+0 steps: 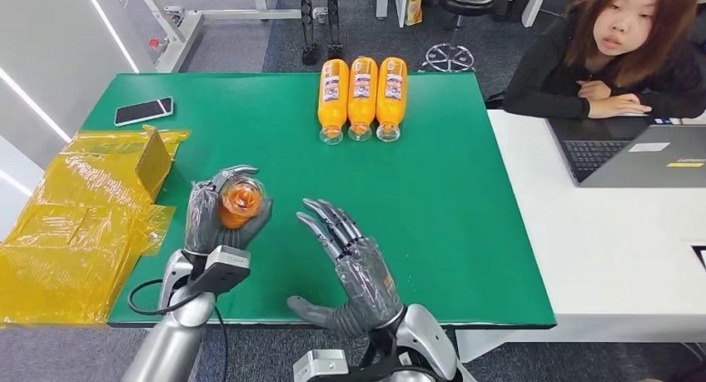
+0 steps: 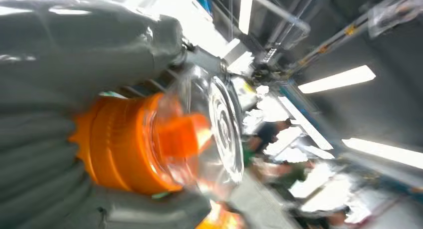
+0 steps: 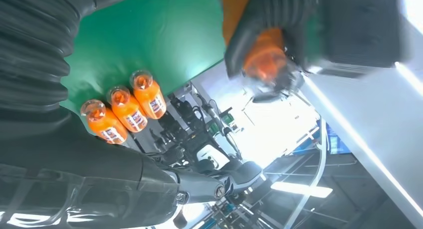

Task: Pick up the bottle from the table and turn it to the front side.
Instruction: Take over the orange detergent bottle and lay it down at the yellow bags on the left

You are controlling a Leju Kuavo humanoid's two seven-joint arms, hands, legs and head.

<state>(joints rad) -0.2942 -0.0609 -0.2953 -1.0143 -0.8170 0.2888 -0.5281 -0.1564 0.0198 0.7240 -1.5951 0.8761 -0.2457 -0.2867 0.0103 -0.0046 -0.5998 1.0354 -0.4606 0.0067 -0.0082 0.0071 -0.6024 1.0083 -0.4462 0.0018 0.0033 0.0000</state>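
My left hand (image 1: 218, 218) grips an orange bottle (image 1: 241, 200) and holds it above the green table (image 1: 433, 199), its clear cap end turned toward my head camera. Close up in the left wrist view, the bottle (image 2: 149, 144) shows its orange neck and clear cap between my grey fingers (image 2: 45, 154). My right hand (image 1: 350, 261) hovers beside it with fingers spread and nothing in it. The right wrist view catches the held bottle (image 3: 264, 59) wrapped by my left hand (image 3: 274, 19).
Three orange bottles (image 1: 361, 96) lie side by side at the table's far edge, also visible as three bottles (image 3: 124, 109). A phone (image 1: 143, 111) and a cardboard piece covered in yellow tape sit at the left. A person (image 1: 620, 53) sits by a laptop (image 1: 641, 153) on the white table at the right.
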